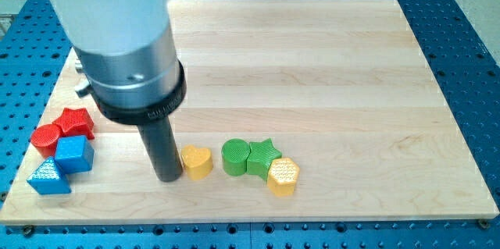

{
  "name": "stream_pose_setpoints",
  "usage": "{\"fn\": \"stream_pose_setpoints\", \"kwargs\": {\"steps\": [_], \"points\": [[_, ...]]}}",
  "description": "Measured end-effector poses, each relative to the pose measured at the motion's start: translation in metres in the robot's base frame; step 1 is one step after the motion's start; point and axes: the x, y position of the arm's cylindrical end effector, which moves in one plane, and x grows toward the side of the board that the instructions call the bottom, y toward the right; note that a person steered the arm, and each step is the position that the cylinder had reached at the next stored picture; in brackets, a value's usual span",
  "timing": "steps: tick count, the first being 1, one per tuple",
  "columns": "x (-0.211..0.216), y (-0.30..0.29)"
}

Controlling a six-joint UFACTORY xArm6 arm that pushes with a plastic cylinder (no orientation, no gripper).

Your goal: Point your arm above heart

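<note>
**Resting beside the yellow heart**

Standing on the table [312,62], my tip [169,179] sits at the near edge, just left of the yellow heart [196,161] and touching it or nearly so; I cannot tell which. The rod rises from there into a wide grey and black collar that fills the far left of the view. There are no jaws on this arm, only the rod, so nothing is grasped.

The heart lies near the table's near edge, left of centre. To its right, a small gap away, sits a green cylinder [234,157], pressed against a green star [263,155]. A yellow hexagon [283,176] touches the star on its near right side.

At the left edge a second cluster is packed together, well apart from my tip. A red star [76,122] lies farthest, with a red cylinder [46,137] just left of it. A blue cube [73,154] sits nearer than the star, and a blue triangle [48,177] is nearest of all, against the cube's left side.
</note>
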Motion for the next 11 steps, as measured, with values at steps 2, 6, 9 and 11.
{"fn": "stream_pose_setpoints", "kwargs": {"steps": [2, 6, 9, 11], "points": [[-0.031, -0.038], [-0.112, -0.067], [-0.060, -0.033], [-0.087, 0.075]]}}
